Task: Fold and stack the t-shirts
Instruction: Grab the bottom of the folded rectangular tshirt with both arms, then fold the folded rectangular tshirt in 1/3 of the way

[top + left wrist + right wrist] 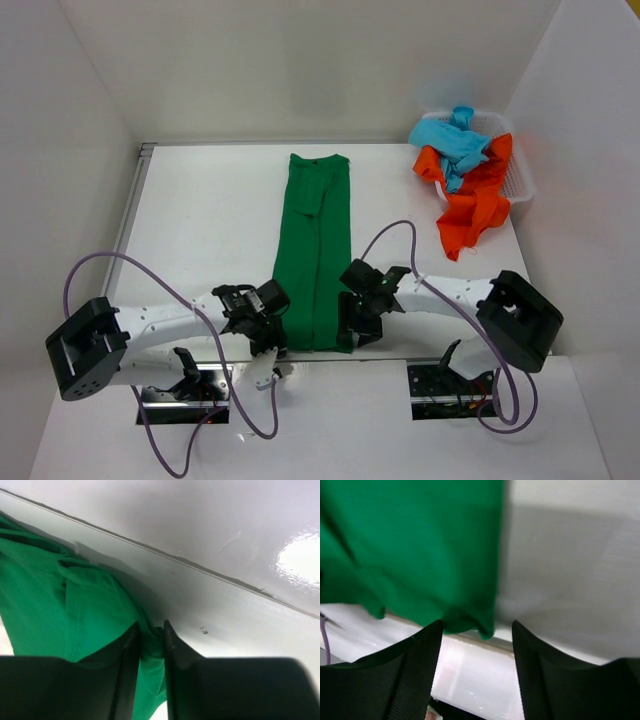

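Nearest, the left gripper (pixel 151 627) sits at the near-left corner of the dark green t-shirt (pixel 315 240), its two fingers drawn almost together with a fold of the green cloth nipped between them. Across the hem, the right gripper (pixel 477 626) stands at the near-right corner with its fingers spread wide. The corner of the hem hangs in the gap, touching neither finger as far as the blurred wrist view shows. The shirt lies folded into a long narrow strip down the middle of the table (pixel 200 220). Its near hem is right at the front edge and its far end stops just short of the back edge. Its long sides run fairly straight. White tabletop runs broad on both sides of the strip, out to the left edge and rightward to the white mesh basket (pixel 522 188) in the far right corner. The turquoise-blue t-shirt (pixel 455 140) lies crumpled in the basket, and the orange-red t-shirt (pixel 475 210) spills over its near rim onto the table
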Robot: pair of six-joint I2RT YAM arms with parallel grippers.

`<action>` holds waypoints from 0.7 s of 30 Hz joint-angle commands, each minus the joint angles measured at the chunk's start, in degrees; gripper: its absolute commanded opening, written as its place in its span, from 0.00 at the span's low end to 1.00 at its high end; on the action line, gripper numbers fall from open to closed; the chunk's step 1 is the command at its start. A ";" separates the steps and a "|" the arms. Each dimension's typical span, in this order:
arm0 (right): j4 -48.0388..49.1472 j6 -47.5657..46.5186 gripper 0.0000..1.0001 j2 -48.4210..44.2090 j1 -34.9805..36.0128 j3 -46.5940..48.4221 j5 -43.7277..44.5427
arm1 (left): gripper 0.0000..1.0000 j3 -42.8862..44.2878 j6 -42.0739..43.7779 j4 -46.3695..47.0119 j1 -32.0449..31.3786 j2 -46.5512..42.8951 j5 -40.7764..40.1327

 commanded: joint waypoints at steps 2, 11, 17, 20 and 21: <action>3.69 0.21 0.62 3.18 -0.42 -1.21 -1.55 | 0.24 -0.97 -1.44 -1.97 -0.72 -3.03 4.22; 4.83 -0.31 0.02 5.12 -0.42 1.07 -3.49 | 0.21 2.45 -10.30 1.28 -0.72 -1.46 4.22; -2.80 -3.13 0.00 0.04 -4.28 7.91 -1.90 | 0.16 11.67 -23.05 1.99 4.62 2.32 4.05; -5.18 -7.07 0.00 0.02 -9.46 13.54 -1.90 | 0.14 16.16 -23.06 1.11 9.80 2.33 4.66; -6.32 -9.61 0.00 0.81 -12.17 14.95 -1.90 | 0.13 18.08 -23.59 1.11 10.96 2.33 4.66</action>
